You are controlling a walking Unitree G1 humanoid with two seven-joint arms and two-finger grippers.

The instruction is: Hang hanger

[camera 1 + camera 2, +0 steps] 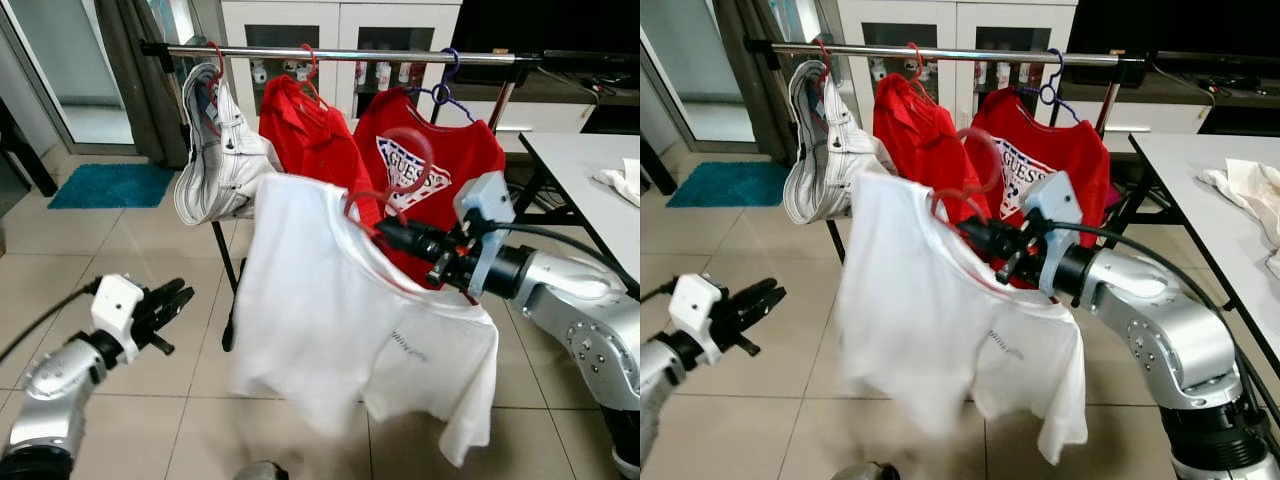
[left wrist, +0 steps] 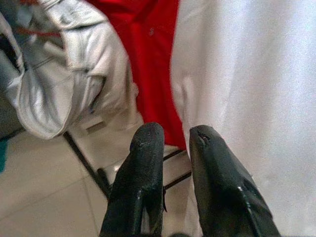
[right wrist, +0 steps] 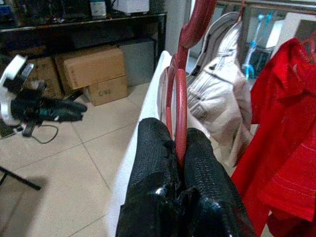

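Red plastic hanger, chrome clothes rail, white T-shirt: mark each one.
red plastic hanger (image 3: pixel 180 94), right wrist view, on its neck.
chrome clothes rail (image 1: pixel 360 54), left eye view, mid-bar.
white T-shirt (image 1: pixel 320 300), left eye view, chest fabric.

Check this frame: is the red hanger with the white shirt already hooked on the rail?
No; the right gripper holds the red hanger below the rail.

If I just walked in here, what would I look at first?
First you'd see the big white t-shirt on a red plastic hanger, held up in the middle by the right gripper, whose fingers are shut on the hanger. Behind it a silver metal clothes rail carries white jeans, a red shirt and a red printed t-shirt. Low on the left, the left gripper carries nothing.
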